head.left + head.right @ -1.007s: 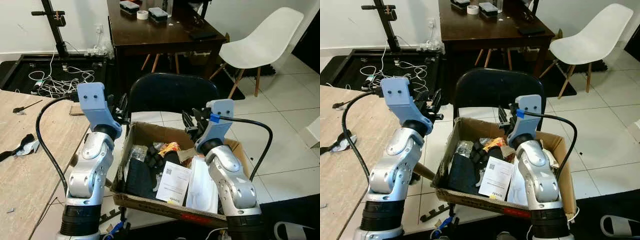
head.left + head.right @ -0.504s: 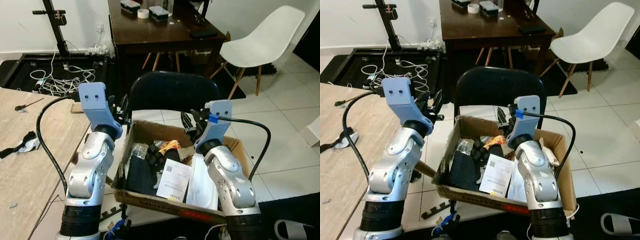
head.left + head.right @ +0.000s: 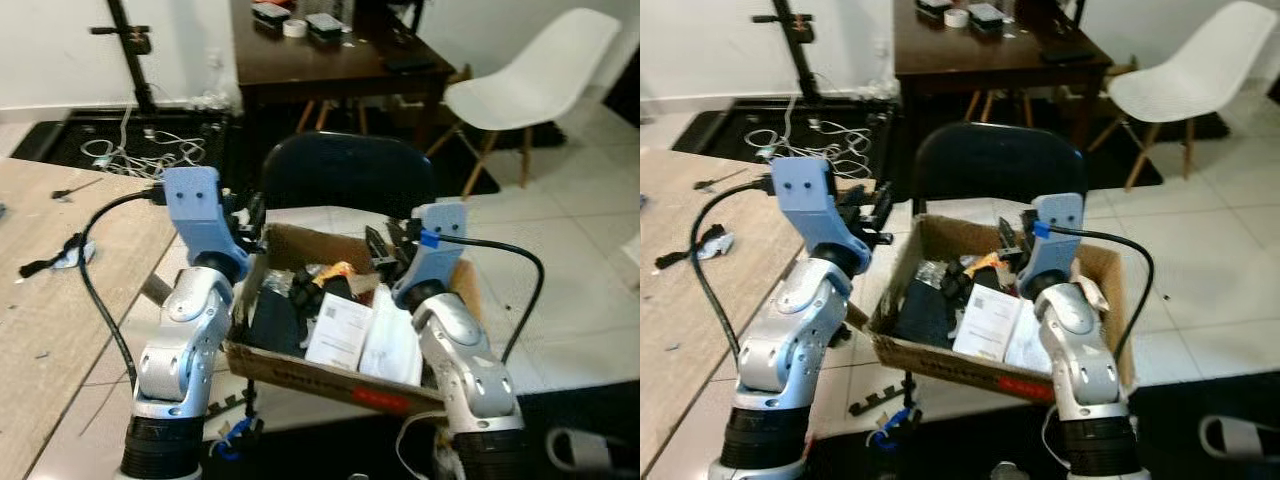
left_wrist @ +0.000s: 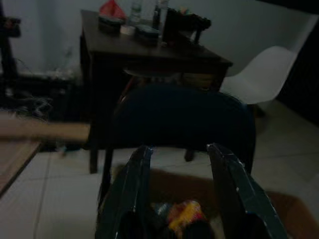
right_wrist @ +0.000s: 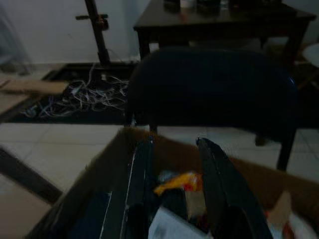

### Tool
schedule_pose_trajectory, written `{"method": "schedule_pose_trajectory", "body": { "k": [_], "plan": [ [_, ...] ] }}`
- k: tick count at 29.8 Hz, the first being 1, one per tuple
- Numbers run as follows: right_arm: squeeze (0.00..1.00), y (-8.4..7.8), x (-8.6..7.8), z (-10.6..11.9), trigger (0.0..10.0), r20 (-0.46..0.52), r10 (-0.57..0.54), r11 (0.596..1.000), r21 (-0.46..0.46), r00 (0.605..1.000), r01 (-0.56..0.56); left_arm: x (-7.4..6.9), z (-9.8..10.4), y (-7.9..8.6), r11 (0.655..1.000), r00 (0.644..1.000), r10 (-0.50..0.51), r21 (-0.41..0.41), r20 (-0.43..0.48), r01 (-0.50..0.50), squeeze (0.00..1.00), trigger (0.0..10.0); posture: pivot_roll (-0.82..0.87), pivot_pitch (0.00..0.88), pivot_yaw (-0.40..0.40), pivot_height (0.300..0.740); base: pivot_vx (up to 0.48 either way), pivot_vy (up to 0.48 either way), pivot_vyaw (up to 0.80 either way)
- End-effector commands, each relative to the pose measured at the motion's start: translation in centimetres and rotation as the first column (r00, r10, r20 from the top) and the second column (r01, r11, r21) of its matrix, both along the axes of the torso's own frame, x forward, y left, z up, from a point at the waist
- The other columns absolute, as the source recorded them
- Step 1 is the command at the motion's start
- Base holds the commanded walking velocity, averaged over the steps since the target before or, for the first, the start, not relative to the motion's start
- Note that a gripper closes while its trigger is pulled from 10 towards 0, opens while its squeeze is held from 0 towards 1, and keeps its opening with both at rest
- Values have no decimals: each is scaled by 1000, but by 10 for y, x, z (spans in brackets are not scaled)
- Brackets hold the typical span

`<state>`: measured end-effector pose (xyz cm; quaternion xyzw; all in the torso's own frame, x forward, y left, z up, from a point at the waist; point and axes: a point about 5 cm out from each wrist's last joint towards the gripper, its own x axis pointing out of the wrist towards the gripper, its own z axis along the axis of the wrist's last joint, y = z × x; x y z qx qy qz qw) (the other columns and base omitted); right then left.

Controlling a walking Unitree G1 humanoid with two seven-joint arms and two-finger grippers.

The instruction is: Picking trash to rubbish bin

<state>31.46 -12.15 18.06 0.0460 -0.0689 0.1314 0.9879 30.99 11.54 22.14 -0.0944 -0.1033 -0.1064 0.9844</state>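
An open cardboard box [image 3: 300, 365] sits right before me, against the backrest of a black chair [image 3: 345, 175]. It holds trash: an orange wrapper [image 3: 335, 272], a white printed sheet [image 3: 338, 330], a white plastic bag [image 3: 390, 340] and dark cloth-like pieces [image 3: 275, 315]. My left gripper [image 3: 250, 215] hovers at the box's far-left corner, open with nothing between its fingers [image 4: 134, 184]. My right gripper [image 3: 385, 245] hangs over the box's middle, also open and empty; the orange wrapper [image 5: 177, 181] lies just beyond its fingers [image 5: 219, 179].
A wooden tabletop [image 3: 50, 300] with small scraps runs along my left. Behind the chair stand a dark desk [image 3: 330, 60] with small items and a white chair [image 3: 530, 70]. Loose cables [image 3: 140, 150] lie on a black mat at the back left. White tiled floor lies to the right.
The whole picture has shifted and blurred slightly, so the camera has moved; more of the wooden tabletop shows on the left. Both arms have moved a little over the box.
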Motion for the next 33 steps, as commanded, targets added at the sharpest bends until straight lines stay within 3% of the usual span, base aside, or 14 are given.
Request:
{"method": "schedule_pose_trajectory", "body": {
  "k": [1,33],
  "plan": [
    [0,3,-2,-1,10000,1,13,1000,11,1000,-13,-2,0,3,1000,1000,9,4,-4,-9,0,10000,50,118,-11,740,-266,0,0],
    [0,4,-4,-7,10000,-18,6,1000,25,1000,-5,-3,0,0,1000,1000,-23,21,-18,23,0,10000,62,123,5,740,-266,0,0]
  ]
}}
